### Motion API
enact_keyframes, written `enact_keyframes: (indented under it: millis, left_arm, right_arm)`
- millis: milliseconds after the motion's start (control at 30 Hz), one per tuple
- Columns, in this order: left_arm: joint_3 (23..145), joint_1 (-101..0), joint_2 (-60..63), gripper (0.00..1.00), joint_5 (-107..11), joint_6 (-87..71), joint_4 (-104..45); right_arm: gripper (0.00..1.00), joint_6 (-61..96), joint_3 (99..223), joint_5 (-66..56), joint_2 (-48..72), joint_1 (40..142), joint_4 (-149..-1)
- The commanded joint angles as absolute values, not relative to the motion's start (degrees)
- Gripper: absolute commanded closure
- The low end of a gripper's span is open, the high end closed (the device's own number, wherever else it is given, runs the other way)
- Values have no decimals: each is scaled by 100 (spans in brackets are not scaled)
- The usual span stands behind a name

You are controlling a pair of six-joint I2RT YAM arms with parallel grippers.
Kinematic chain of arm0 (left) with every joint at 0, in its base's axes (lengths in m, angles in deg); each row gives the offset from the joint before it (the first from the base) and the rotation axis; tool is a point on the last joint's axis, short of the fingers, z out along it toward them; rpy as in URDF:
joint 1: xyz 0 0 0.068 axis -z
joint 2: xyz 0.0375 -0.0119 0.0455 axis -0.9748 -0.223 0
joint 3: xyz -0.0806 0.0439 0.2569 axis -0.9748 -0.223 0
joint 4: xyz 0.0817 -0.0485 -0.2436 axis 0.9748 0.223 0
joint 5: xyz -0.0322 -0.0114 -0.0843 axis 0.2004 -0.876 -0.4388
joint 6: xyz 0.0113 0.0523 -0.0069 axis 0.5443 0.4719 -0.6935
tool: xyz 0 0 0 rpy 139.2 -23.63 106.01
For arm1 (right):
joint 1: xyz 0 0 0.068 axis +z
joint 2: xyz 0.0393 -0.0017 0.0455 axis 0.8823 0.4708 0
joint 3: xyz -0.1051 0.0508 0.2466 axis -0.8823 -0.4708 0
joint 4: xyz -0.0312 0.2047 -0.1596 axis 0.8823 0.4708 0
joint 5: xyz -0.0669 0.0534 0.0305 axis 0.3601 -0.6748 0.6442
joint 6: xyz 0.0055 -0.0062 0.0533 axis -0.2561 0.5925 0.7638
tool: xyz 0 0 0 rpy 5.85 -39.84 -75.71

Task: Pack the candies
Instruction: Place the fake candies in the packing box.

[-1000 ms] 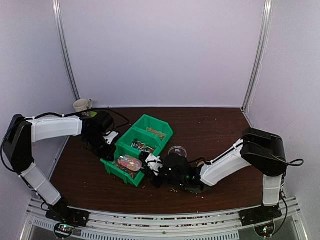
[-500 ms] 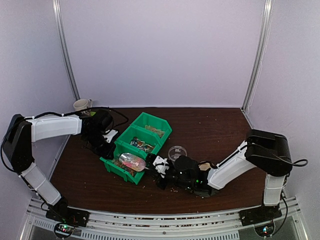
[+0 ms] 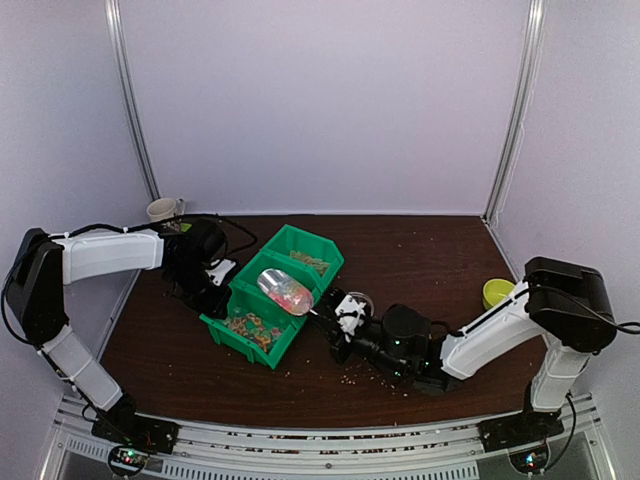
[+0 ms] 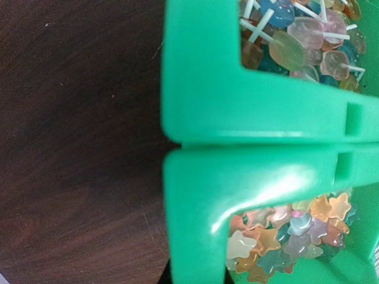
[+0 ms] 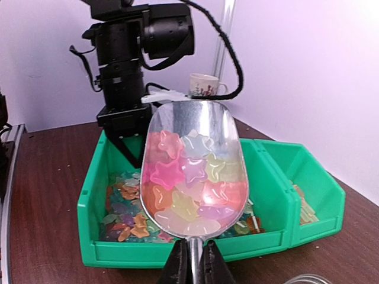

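Note:
Three joined green bins [image 3: 236,296] stand left of centre. The nearest one holds star-shaped candies [image 3: 250,325] [image 4: 290,231] [image 5: 127,207]. Flat candies on white sticks [image 4: 296,47] fill the middle one. My right gripper [image 3: 337,314] [image 5: 192,266] is shut on the handle of a metal scoop [image 3: 285,290] [image 5: 195,127]. The scoop is raised above the bins and heaped with pink, yellow and pale star candies [image 5: 177,171]. At the bins' far-left side, my left gripper [image 3: 213,290] [image 4: 192,278] is shut on the green wall [image 4: 201,195], dark fingers on either side.
A white cup [image 3: 163,210] [image 5: 204,84] stands at the back left corner. A clear round dish [image 3: 358,300] lies just right of the bins, near my right wrist. A yellow-green object [image 3: 495,292] sits at the right edge. Pale crumbs [image 3: 350,378] dot the table's near middle.
My right gripper has drawn back to the right and lifted the loaded scoop out of the nearest bin, tipping its mouth upward. The left arm has not moved.

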State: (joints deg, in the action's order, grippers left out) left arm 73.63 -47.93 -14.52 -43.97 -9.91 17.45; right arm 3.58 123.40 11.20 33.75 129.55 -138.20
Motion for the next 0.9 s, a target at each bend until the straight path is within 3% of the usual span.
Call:
enact_keyframes:
  millis: [0, 467, 867]
  left_arm:
    - [7810, -4826, -1252, 100, -4674, -1057, 957]
    - [7832, -4821, -1037, 100, -4654, -1070, 1039]
    - [7845, -4823, -963, 100, -4652, -1066, 1083]
  right_arm:
    - [100, 254, 12118, 2162, 2841, 12973, -13832]
    - [100, 654, 12347, 2780, 1041, 12877, -9907]
    - [100, 1402, 12395, 2371, 335, 12454, -8012]
